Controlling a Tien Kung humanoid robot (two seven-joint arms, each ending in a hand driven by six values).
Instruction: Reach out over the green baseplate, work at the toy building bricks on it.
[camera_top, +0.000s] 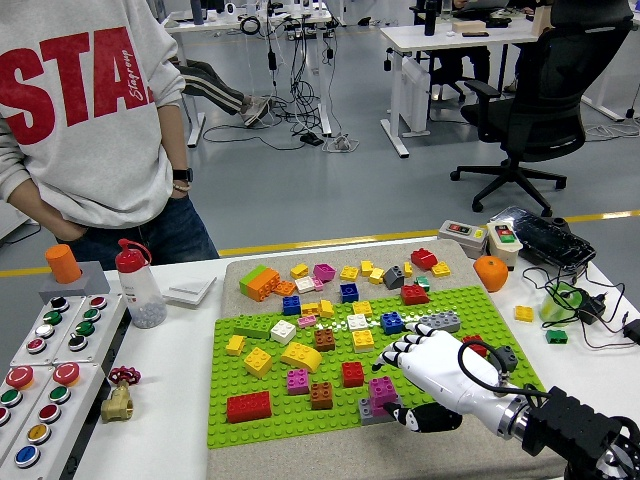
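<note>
The green baseplate (330, 405) lies on a beige mat (240, 275) toward the right half of the tabletop, its near edge close to the table's near edge. Toy bricks are scattered over it: a red brick (248, 406) near its near left corner, a brown brick (321, 395) and a pink brick (297, 380) beside it, a red brick (352, 374) in the middle, and yellow bricks (300, 356) further left. A blue brick (391, 323) and a grey brick (440, 322) sit toward the far right part of the plate.

The right hand (430, 372) reaches in from the near right corner and hovers over the right part of the baseplate, white with black fingertips (392, 352). Its fingers are spread and bent forward, the thumb (420, 418) low near the plate's near edge, closing on nothing. Just beside the thumb stands a magenta brick on a grey one (380, 396).

More loose bricks (262, 282) lie on the mat beyond the plate's far edge. At the table's left edge sit a panel of buttons (55, 345) and a clear bottle with a red cap (138, 285). A person in a grey sweatshirt (85, 120) stands at the far left side.
</note>
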